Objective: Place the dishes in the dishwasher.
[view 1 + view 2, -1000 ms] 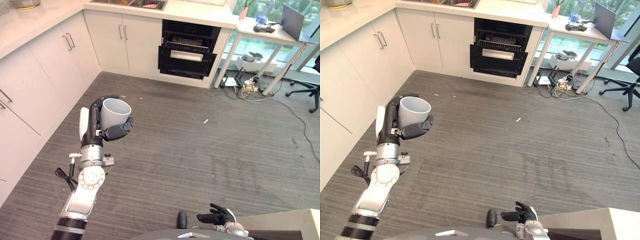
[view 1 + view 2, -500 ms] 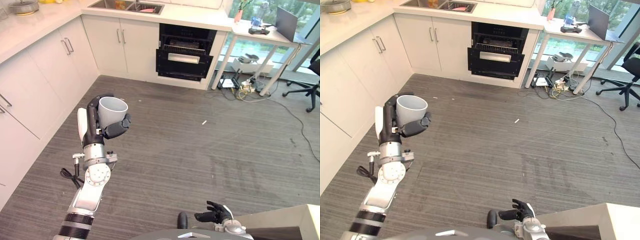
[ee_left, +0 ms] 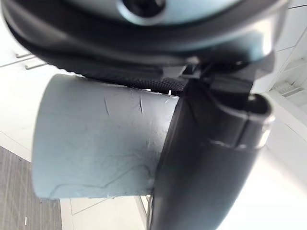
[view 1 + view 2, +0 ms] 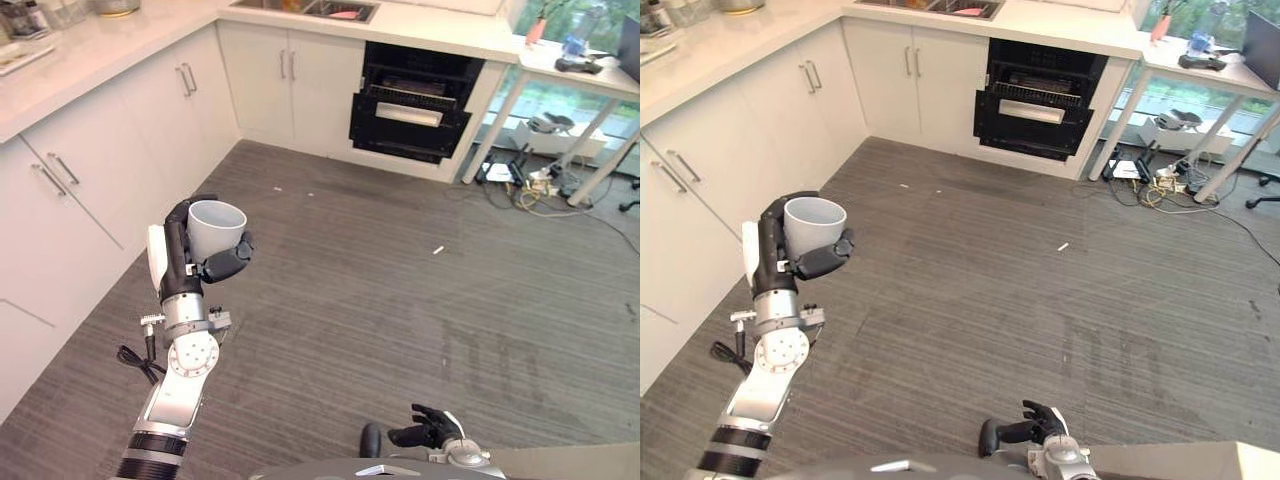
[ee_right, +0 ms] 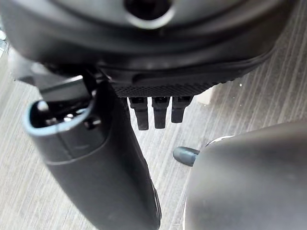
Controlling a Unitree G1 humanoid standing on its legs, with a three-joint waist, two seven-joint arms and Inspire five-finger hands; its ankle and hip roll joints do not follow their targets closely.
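Gripping a pale grey cup [image 4: 216,229], the left hand [image 4: 195,255] has its dark fingers and thumb curled round the cylindrical wall, and the cup stands upright with its round mouth open to the top. The left wrist view shows the cup's matt surface [image 3: 100,143] marked with fine scratches; no writing can be read on it. The cup is held in the air above the floor [image 4: 400,300], a grey covering with a fine striped grain, well apart from the dishwasher [image 4: 415,103].

The dishwasher is a black rectangular opening in the far cabinet run, its door partly lowered and a wire rack visible inside. White flat-fronted cabinets [image 4: 130,160] with slim metal bar handles line the left side under a pale worktop [image 4: 110,40].

The right hand [image 4: 1035,428] shows low at the near edge, its fingers loosely relaxed and holding nothing.
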